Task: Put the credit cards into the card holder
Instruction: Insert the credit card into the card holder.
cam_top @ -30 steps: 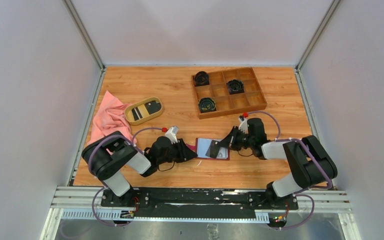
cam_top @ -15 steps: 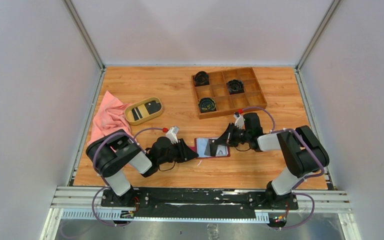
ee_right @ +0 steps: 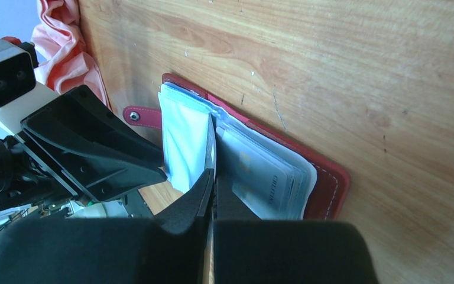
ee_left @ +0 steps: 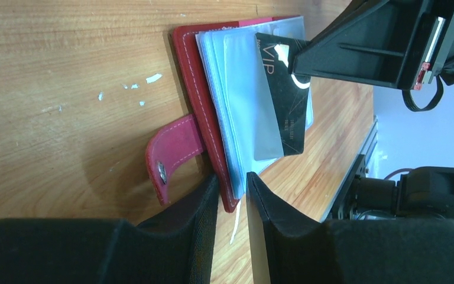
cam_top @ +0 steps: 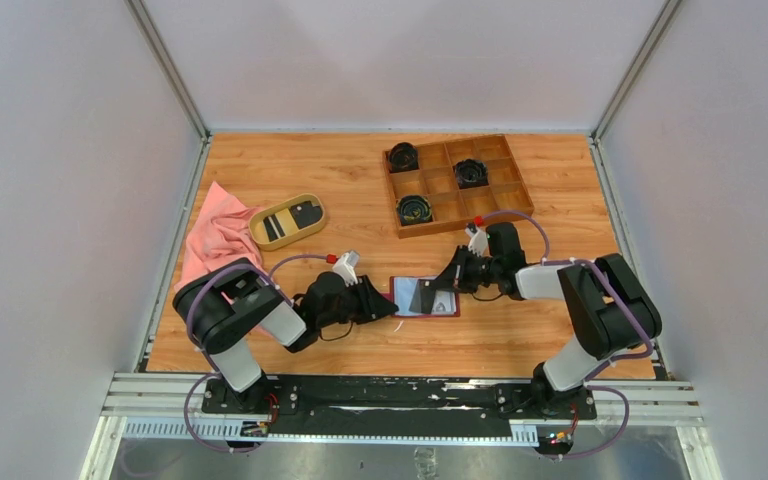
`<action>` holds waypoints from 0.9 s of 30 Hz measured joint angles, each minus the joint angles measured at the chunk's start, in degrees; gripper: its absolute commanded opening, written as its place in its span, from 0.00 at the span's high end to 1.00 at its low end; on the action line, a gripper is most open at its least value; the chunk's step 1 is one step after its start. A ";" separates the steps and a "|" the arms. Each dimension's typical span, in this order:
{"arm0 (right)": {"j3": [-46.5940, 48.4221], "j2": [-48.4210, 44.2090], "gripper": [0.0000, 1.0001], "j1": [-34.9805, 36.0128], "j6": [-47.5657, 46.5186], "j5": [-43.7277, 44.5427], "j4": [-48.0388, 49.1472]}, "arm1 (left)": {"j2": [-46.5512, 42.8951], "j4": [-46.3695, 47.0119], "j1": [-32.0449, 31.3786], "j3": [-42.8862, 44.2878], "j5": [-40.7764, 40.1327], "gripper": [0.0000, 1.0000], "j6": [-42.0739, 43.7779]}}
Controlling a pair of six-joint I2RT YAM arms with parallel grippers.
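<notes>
Card holder, open, one; black card held over it.
Left of the card holder [cam_top: 425, 297]: oval dish [cam_top: 287, 221], two cards; left gripper [ee_left: 232, 192] grasping the holder's edge. Above: black card [ee_left: 281, 94], clenched in the right gripper [ee_right: 213, 180]. At the back, right of centre: wooden box [cam_top: 457, 185], three black items.

1. You have one dark red card holder [cam_top: 425, 297] lying open on the table.
2. One black card [ee_left: 281, 94] shows at the holder; more dark cards sit in the dish, too small to count.
3. One oval tan dish [cam_top: 287, 221].
4. One wooden compartment box [cam_top: 457, 184], with three round black items [cam_top: 413, 209] in it.
5. One pink cloth [cam_top: 215, 235].
6. Two grippers: left gripper [cam_top: 390, 307] and right gripper [cam_top: 440, 284].
</notes>
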 measured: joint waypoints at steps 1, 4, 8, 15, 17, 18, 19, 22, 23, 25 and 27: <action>0.00 -0.13 1.00 -0.02 -0.11 -0.02 -0.31 | 0.07 -0.15 0.00 0.17 -0.13 0.70 0.00; 0.00 -0.26 1.00 -0.22 -0.35 -0.07 -0.96 | 0.46 -0.31 0.00 0.68 -0.52 0.70 -0.02; 0.00 -0.39 1.00 -0.52 -0.70 -0.11 -1.66 | 0.87 -0.31 0.00 1.16 -0.61 0.70 0.00; -0.13 -3.28 1.00 -1.42 -2.08 0.17 -4.44 | 1.05 -0.57 0.00 1.55 -0.70 0.70 0.04; -0.24 -4.13 1.00 -1.53 -2.34 0.52 -4.98 | 1.36 -0.61 0.00 1.92 -0.70 0.70 0.04; -0.24 -4.26 1.00 -1.55 -2.43 0.66 -5.14 | 1.49 -0.61 0.00 2.05 -0.70 0.70 0.04; -0.24 -4.24 1.00 -1.55 -2.49 0.79 -5.25 | 1.60 -0.57 0.00 2.19 -0.70 0.70 0.04; -0.24 -3.78 1.00 -1.64 -2.51 0.85 -5.64 | 1.68 -0.59 0.00 2.29 -0.70 0.70 0.04; -0.24 -3.43 1.00 -1.66 -2.51 0.81 -5.64 | 1.68 -0.61 0.00 2.29 -0.70 0.70 0.07; -0.24 -2.36 1.00 -1.70 -2.49 0.57 -5.60 | 1.68 -0.61 0.00 2.29 -0.70 0.70 0.07; -0.22 -1.79 1.00 -1.77 -2.45 -0.02 -5.60 | 1.68 -0.61 0.00 2.29 -0.70 0.70 0.09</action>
